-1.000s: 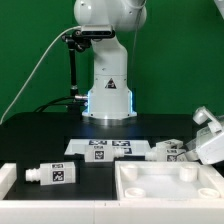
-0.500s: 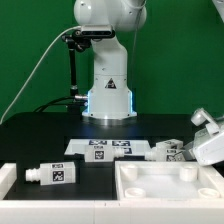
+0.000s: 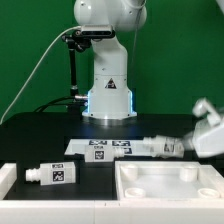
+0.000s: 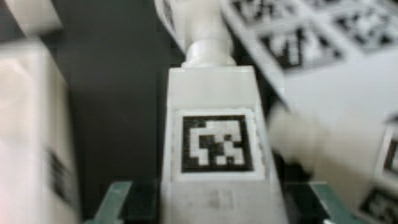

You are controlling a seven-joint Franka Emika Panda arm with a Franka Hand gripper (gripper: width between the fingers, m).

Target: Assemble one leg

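My gripper (image 3: pixel 188 144) is at the exterior view's right, blurred, and shut on a white leg (image 3: pixel 160 146). The leg lies roughly level, its nub end toward the exterior view's left, low over the table by the marker board (image 3: pixel 100 149). In the wrist view the leg (image 4: pixel 217 130) fills the middle, with a square tag on its side and the nub far from the gripper (image 4: pixel 219 205). Both green fingers (image 4: pixel 121 203) flank its near end. A second leg (image 3: pixel 55 174) lies on the table at the front left.
The large white tray-like part (image 3: pixel 170 185) with round holes lies at the front right. The robot base (image 3: pixel 108 90) stands at the back centre. A white block (image 3: pixel 6 178) sits at the left edge. The marker board's tags (image 4: pixel 302 30) show beyond the leg.
The gripper has shifted at the right and is now motion-blurred. The held leg has only just been gripped and lies about where it lay before.
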